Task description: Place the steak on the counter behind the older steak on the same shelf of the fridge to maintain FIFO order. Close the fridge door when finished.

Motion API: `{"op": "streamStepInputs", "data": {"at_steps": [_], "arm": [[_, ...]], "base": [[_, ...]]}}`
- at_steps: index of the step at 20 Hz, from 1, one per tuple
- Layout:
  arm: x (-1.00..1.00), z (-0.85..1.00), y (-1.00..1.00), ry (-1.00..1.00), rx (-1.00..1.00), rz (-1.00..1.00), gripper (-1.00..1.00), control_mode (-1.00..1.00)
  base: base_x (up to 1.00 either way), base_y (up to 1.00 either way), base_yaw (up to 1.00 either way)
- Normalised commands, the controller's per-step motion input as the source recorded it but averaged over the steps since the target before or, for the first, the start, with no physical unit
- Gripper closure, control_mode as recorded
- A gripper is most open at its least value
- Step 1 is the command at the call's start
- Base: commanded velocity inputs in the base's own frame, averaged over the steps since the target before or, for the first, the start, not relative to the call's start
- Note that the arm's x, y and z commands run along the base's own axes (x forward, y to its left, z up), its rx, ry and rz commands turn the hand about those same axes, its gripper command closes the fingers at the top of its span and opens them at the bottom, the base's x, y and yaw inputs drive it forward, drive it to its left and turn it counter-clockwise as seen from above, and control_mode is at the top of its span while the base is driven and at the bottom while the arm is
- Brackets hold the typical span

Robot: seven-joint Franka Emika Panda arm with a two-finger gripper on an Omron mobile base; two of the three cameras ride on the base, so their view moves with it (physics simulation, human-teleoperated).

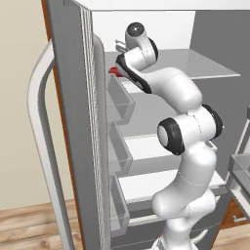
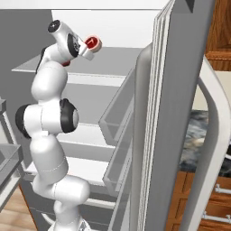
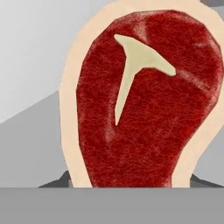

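Steak (image 3: 144, 105) is what you see right up against the hand camera: a red centre with a pale T-shaped streak, ringed by a tan fat rim, with grey shelf surface behind it. Your gripper (image 2: 92, 45) is closed on the steak, its fingers stopped against it, and the meat sits between them. From the right base camera you can see the steak's red face and pale rim at the end of the hand, held above the top shelf (image 2: 103, 61) of the fridge (image 2: 126, 27), towards the shelf's middle and not resting on it. From the left base camera your arm reaches up over that shelf, with a small patch of red (image 1: 114, 71) just beside the wrist near the shelf's left edge; you cannot tell what it is from there. Both doors stand open; the left door (image 1: 73, 122) shows its clear bins.
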Motion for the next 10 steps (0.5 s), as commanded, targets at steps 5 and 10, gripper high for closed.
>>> {"op": "streamStepInputs", "data": {"at_steps": [5,10], "arm": [[0.26,-0.31,0.08,0.00,-0.04,0.00,-1.00,-1.00],[0.02,-0.03,0.10,0.00,-0.02,0.02,-1.00,-1.00]], "base": [[0.00,0.00,0.00],[0.00,0.00,0.00]]}}
